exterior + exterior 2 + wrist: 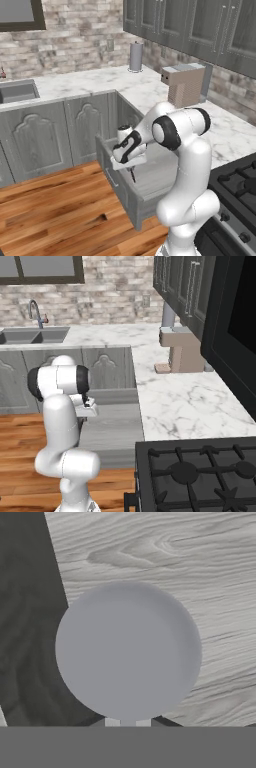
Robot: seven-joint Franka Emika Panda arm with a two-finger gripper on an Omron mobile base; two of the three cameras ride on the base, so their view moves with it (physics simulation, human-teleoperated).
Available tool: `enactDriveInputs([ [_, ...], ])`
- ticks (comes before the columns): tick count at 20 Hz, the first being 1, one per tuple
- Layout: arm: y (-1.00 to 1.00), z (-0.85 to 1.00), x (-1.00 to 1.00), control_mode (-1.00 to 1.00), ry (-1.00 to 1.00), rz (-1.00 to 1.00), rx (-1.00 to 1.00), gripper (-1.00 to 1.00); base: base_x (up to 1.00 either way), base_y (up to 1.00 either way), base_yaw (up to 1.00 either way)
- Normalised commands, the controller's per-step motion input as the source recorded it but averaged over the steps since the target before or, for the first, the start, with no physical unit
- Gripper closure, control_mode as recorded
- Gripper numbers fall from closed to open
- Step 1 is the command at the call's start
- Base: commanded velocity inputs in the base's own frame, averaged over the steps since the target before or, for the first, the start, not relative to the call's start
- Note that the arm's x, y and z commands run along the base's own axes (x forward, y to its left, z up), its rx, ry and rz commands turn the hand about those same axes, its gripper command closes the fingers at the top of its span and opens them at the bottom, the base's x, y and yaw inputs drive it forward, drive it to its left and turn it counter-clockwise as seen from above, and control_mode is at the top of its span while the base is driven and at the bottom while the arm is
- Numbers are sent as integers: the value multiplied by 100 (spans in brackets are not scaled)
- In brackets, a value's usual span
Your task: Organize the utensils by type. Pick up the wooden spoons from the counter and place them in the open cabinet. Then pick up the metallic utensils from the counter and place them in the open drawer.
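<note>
My gripper hangs low over the open drawer, shut on a metallic spoon whose dark slim handle points down from the fingers. In the hand view the spoon's round grey bowl hangs just beyond my gripper, over the drawer's grey wood-grain floor. From the right base view, the gripper sits behind the arm above the drawer. The marble counter runs beside it. The wooden spoons and the open cabinet are out of view.
A tan box-shaped appliance and a grey cylinder stand on the counter. A black oven looms at the right, a gas stove in front. A sink lies at the left; wooden floor below.
</note>
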Motion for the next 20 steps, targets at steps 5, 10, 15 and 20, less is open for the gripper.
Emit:
enactDriveInputs([
  [5,28,-18,17,-100,0,-16,-7,100,0,0,0],
  [10,-17,1,21,-100,2,-5,-4,100,0,0,0],
  [15,-32,9,10,-100,3,-3,0,100,0,0,0],
  [20,-42,13,1,-100,3,0,0,100,0,0,0],
])
